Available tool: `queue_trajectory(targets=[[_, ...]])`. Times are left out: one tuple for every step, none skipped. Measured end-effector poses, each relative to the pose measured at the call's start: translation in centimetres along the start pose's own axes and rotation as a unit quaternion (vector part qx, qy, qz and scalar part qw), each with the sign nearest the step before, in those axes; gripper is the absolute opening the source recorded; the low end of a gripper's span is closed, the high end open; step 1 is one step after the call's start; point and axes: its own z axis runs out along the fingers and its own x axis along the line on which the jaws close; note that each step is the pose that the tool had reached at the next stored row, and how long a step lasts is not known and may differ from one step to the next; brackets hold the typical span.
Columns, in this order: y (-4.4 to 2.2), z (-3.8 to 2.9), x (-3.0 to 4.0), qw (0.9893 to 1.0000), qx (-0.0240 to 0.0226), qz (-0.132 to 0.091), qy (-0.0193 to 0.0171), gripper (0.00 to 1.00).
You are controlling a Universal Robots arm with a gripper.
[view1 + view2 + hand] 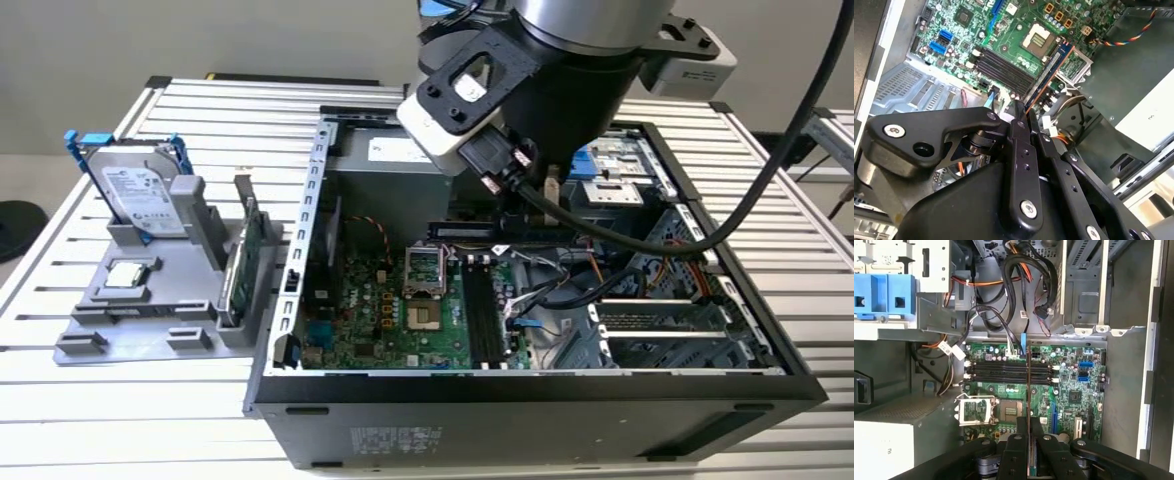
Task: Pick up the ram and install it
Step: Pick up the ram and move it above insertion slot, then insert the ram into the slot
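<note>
Gripper (1024, 117) is clamped on the ram (1046, 75), the fingers pinching the thin board near its middle so that its length reaches out beyond them on both sides, unsupported; in the first wrist view the ram (1027, 390) reads as a dark strip edge-on rising from the gripper (1029, 426). It hangs inside the open computer case (534, 385), well above the motherboard (1074, 395).

Directly beneath the held strip lie the memory slots (1009, 371), and the ram looks to run crosswise to them rather than along one; pressed down like this, it would likely bridge the slot walls and bend or chip instead of seating. With the grip near the middle, a push at either end could also lever the board askew in the fingers.

Off to one side of the gripper sits the open processor socket (975, 410); a drifting or dropped ram could land on its contacts.

Farther beyond the slots, loose cables (1008, 285) droop toward the board's edge; a free tip of the ram could snag them.
</note>
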Motion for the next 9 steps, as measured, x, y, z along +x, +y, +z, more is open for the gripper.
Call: queue_trajectory(targets=[[0.08,0.0,0.0,1.0,-0.0005,0.0,-0.0001,0.0],[0.19,0.01,0.0,1.0,-0.0009,0.0,0.0,0.0],[0.31,0.02,0.0,1.0,-0.0012,0.0,0.0,0.0],[0.45,0.02,0.0,1.0,-0.0013,0.0,0.0,0.0],[0.6,0.03,-0.01,1.0,-0.0015,0.0,0.0,0.0],[0.76,0.03,-0.01,1.0,-0.0015,0.0,0.0,0.0],[0.92,0.04,-0.01,1.0,-0.0016,0.0,0.0,0.0],[1.08,0.04,-0.01,1.0,-0.0016,0.0,0.0,0.0],[1.21,0.04,-0.01,1.0,-0.0017,0.0,0.0,0.0]])
